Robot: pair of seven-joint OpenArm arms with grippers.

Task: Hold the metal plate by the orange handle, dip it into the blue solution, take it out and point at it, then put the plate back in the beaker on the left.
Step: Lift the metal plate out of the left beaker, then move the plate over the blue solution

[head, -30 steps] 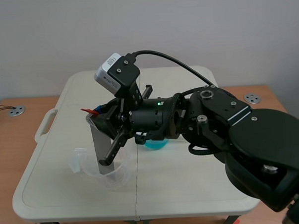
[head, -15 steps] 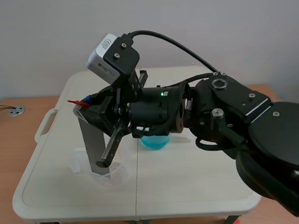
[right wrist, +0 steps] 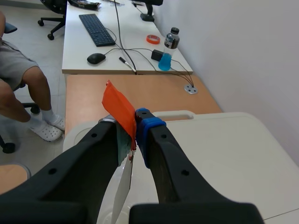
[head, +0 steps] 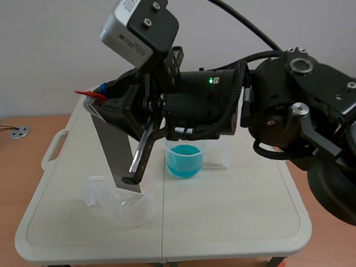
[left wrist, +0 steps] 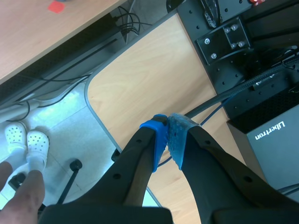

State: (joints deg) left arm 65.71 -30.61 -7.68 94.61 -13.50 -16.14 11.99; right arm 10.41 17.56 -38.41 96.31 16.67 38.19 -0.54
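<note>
While raised leftward — right pincer (right wrist: 135,127) clamps orange handle (right wrist: 119,109) | metal plate (head: 115,154) hangs tilted

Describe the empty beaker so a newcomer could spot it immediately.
Start at the white folding table. On its near left part, just below the lower end of the raised metal plate, is the clear beaker. Unlike the beaker of blue solution beside it, it holds no liquid.
</note>
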